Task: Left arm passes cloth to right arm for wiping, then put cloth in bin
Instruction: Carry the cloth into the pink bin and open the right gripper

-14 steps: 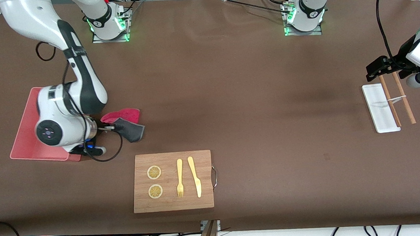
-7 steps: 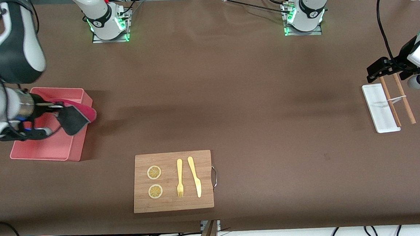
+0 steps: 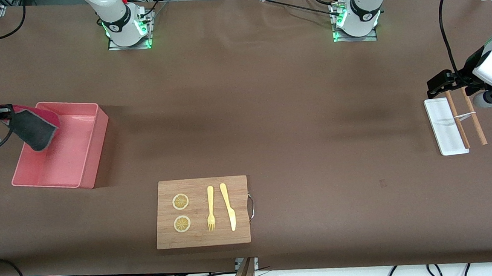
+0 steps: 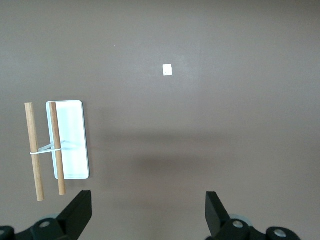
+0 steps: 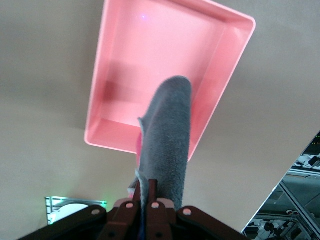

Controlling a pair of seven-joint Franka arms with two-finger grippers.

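Note:
The cloth [image 3: 31, 125], dark grey with a magenta-pink edge, hangs from my right gripper [image 3: 3, 112], which is shut on it in the air over the outer edge of the bin [image 3: 94, 136]. The bin is a salmon-pink tub at the right arm's end of the table. In the right wrist view the grey cloth [image 5: 167, 135] droops from the closed fingers [image 5: 150, 187] above the bin [image 5: 125, 50]. My left gripper [image 3: 439, 81] is open and empty, waiting above the white tray [image 3: 442, 134]; its fingertips [image 4: 80, 210] show wide apart over bare table.
A wooden board [image 3: 202, 212] with two lemon slices, a fork and a knife lies near the front camera. The white tray with banded wooden chopsticks [image 3: 466, 116] lies at the left arm's end, also in the left wrist view [image 4: 70, 140].
My right gripper carried the cloth up off the table beside the bin and swung it across the bin toward the table's end. The left arm barely moved.

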